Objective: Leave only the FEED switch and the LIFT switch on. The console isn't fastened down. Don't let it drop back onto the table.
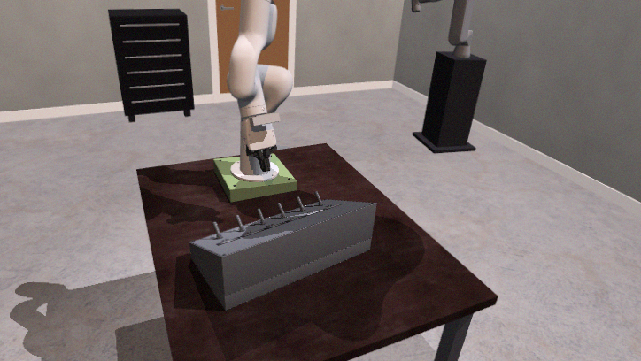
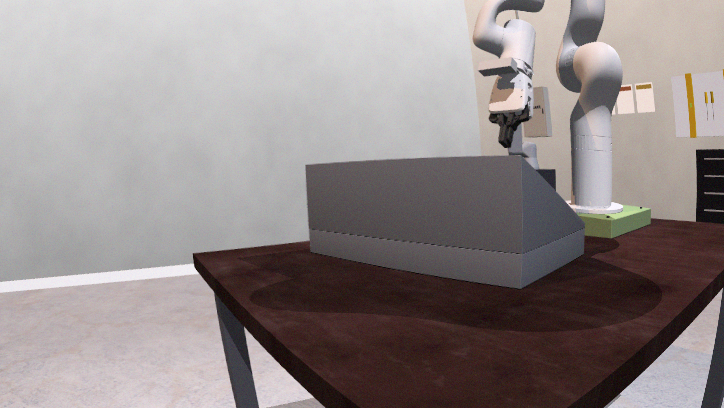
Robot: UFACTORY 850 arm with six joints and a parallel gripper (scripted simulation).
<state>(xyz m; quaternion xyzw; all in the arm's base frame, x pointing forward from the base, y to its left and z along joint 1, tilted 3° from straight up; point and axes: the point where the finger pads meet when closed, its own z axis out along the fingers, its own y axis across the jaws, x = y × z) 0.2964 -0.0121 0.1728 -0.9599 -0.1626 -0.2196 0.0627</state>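
A grey wedge-shaped console stands on the dark table. Several toggle switches stand in a row on its sloped top, from the leftmost switch to the rightmost switch; their labels are too small to read. In the exterior view only the console's back and end show, the switches are hidden. My gripper is shut and empty. It hangs behind the console, in front of the arm's base, above and apart from the switches.
The arm's base stands on a green plate at the table's back. A black drawer cabinet and a black pedestal with another arm stand on the floor farther off.
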